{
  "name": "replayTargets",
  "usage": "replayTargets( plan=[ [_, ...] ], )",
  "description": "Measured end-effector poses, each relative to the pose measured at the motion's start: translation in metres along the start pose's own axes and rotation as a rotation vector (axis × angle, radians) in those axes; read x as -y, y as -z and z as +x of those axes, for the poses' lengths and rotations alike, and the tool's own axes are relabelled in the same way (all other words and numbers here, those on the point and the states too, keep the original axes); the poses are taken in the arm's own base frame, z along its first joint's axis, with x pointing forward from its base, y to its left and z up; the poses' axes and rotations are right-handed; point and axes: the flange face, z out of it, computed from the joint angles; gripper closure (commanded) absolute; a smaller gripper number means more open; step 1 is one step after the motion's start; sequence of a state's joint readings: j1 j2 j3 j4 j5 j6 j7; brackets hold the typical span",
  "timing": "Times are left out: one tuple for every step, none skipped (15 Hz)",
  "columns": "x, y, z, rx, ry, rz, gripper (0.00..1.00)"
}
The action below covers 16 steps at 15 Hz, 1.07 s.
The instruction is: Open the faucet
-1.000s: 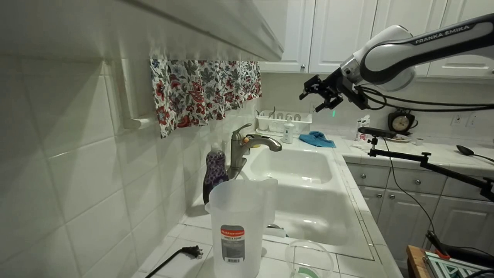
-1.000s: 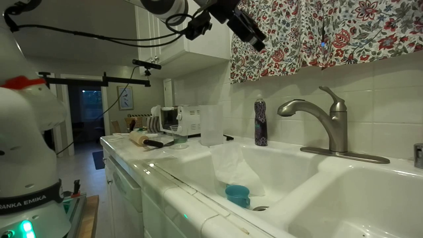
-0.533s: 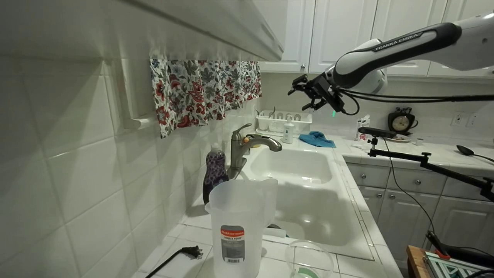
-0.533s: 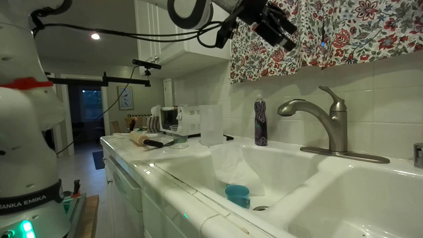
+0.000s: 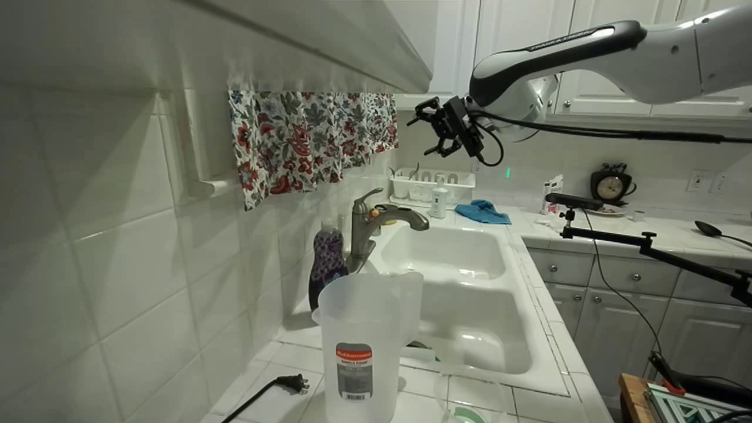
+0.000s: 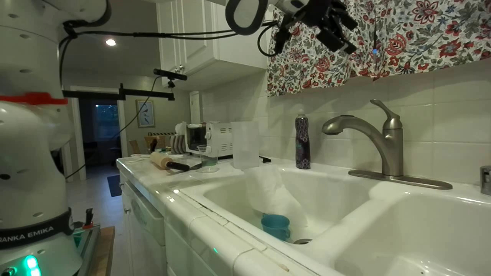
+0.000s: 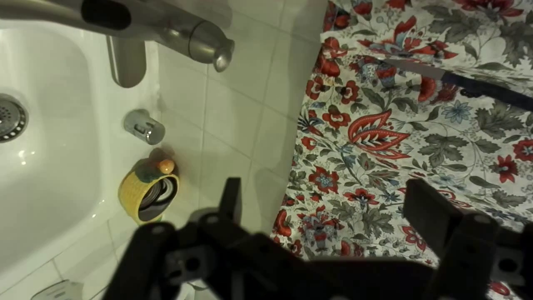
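"Start at the left for me. What have you got?"

"I've got a black plug lying on the counter, flowered curtain hanging higher up. Next along, a purple bottle, upright, and here's the cloudy jug standing in the foreground."

"And the faucet?"

"There it is, just past the bottle, at the back of the sink! Lever on top slanting upward, spout curving out over it. That's the faucet."

"Where's your gripper?"

"Up and to the right, in the air, higher than the faucet and well apart from it. Jaws spread wide, and in the wrist view I see curtain between them."

"Further right?"

"Blue cloth, crumpled on the counter, then my arm reaching in from the right edge, and a dark clock lower down."
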<state>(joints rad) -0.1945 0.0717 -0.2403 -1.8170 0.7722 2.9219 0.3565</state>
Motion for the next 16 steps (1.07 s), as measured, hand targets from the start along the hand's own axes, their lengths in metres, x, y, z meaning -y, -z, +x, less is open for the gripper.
replayTargets(
  plan=[
    [-0.001,-0.009,0.001,0.003,-0.015,-0.001,0.00],
    [-0.003,-0.017,0.001,0.007,-0.029,-0.004,0.00],
    [-0.006,-0.026,0.001,0.014,-0.045,-0.009,0.00],
    [-0.009,-0.034,0.000,0.018,-0.057,-0.013,0.00],
    [-0.012,-0.041,0.000,0.020,-0.067,-0.018,0.00],
    [-0.016,-0.049,0.000,0.023,-0.076,-0.023,0.00],
    [-0.019,-0.056,-0.001,0.029,-0.080,-0.029,0.00],
    [-0.021,-0.059,-0.002,0.030,-0.079,-0.036,0.00],
    [-0.022,-0.061,-0.003,0.031,-0.078,-0.038,0.00],
    [-0.022,-0.060,-0.003,0.031,-0.078,-0.037,0.00],
    [-0.021,-0.059,-0.002,0.030,-0.079,-0.035,0.00],
    [-0.021,-0.059,-0.002,0.030,-0.079,-0.035,0.00],
    [-0.021,-0.059,-0.002,0.030,-0.079,-0.035,0.00],
    [-0.021,-0.059,-0.002,0.030,-0.079,-0.035,0.00],
    [-0.021,-0.060,-0.003,0.030,-0.075,-0.037,0.00],
    [-0.022,-0.061,-0.004,0.032,-0.075,-0.039,0.00]
  ],
)
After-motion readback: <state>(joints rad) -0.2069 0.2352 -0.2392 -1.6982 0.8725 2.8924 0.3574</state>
